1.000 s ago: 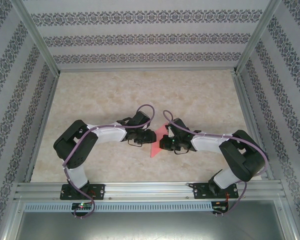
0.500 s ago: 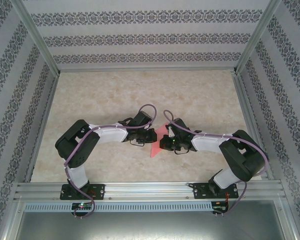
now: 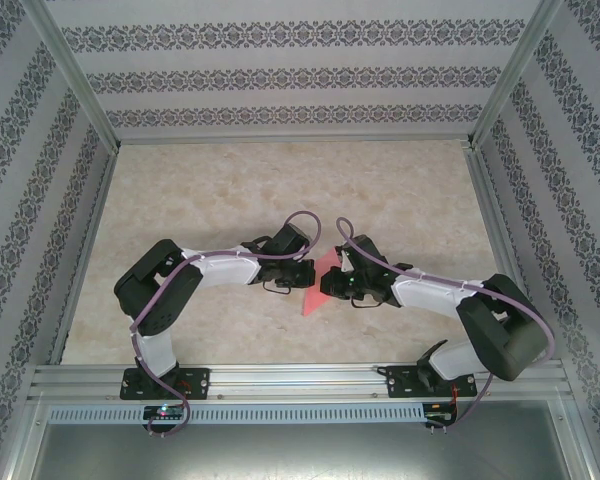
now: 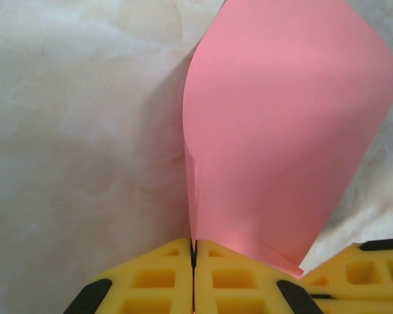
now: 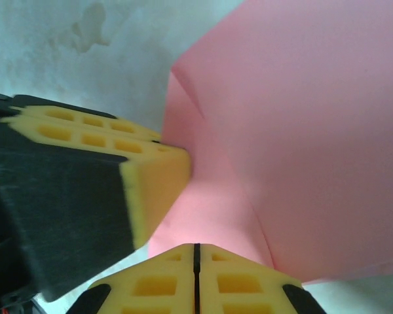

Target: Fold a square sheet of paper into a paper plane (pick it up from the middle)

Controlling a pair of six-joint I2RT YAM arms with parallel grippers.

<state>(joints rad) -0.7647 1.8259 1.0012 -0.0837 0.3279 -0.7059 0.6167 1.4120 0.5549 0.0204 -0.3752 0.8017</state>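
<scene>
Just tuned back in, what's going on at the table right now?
Both arms meet mid-table at the pink sheet of paper. The left gripper is shut on the sheet's edge, and the right gripper is shut but empty close beside it. The paper bows up off the table and shows a few creases, but it is not yet a plane shape.

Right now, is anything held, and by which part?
The pink paper, by the left gripper only: the left gripper is shut on its folded edge, and the right gripper is shut but empty right beside it.
</scene>
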